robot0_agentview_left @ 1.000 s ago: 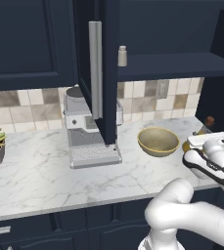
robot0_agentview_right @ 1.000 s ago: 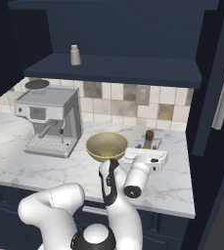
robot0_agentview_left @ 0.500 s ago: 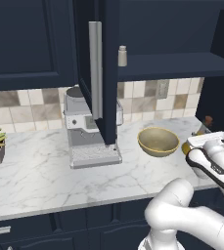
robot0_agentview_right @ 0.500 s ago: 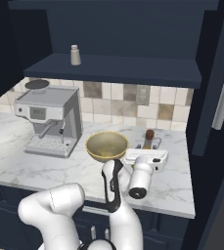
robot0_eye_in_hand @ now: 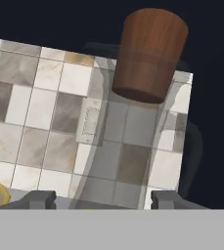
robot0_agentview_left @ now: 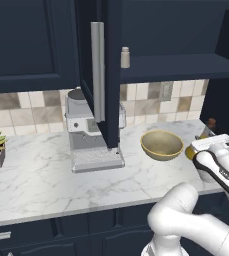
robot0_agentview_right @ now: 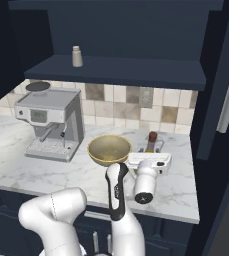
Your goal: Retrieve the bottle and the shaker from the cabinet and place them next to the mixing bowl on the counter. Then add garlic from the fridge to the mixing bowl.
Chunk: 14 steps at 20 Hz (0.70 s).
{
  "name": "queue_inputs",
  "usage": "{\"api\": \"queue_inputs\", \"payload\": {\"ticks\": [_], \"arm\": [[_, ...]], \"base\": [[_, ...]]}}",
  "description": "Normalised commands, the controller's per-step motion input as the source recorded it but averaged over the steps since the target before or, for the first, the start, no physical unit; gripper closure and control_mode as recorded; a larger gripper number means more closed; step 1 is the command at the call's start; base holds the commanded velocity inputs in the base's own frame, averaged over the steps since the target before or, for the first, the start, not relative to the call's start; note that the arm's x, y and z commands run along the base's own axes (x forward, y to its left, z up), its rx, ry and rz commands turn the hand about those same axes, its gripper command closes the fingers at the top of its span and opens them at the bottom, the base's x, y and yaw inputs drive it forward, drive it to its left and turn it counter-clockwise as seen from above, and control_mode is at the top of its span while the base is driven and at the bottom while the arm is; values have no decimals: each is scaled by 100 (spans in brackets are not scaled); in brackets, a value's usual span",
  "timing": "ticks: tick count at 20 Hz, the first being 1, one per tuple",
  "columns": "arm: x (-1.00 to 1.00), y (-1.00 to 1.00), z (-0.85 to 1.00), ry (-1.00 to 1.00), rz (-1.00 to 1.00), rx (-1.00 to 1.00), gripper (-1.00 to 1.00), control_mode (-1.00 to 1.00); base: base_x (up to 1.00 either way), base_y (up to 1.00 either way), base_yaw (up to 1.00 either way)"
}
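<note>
Plainly unlabelled — the bottle (robot0_eye_in_hand: 133, 127) is tilted between the jaws, stopper up.

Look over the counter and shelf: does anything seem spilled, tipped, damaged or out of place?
Only the bottle is tilted, beside the bowl, between the jaws of the gripper. The shaker stands upright on the cabinet shelf. No spill shows.

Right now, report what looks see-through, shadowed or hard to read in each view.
Hand view: the bottle is see-through, tiles showing through its glass. Left base view: the cabinet interior is dark around the shaker. Right base view: the gripper hides most of the bottle.
</note>
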Motion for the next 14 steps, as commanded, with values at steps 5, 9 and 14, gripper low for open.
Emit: {"api": "queue_inputs", "payload": {"ticks": [5,9,14], "arm": [[-3,25,-3,3,13,0,-100,-100],[-24,2,49,9,16,1,-100,-100],[-42,-10,74,19,8,6,-100,-100]], "base": [[0,0,0],[0,0,0],[0,0,0]]}}
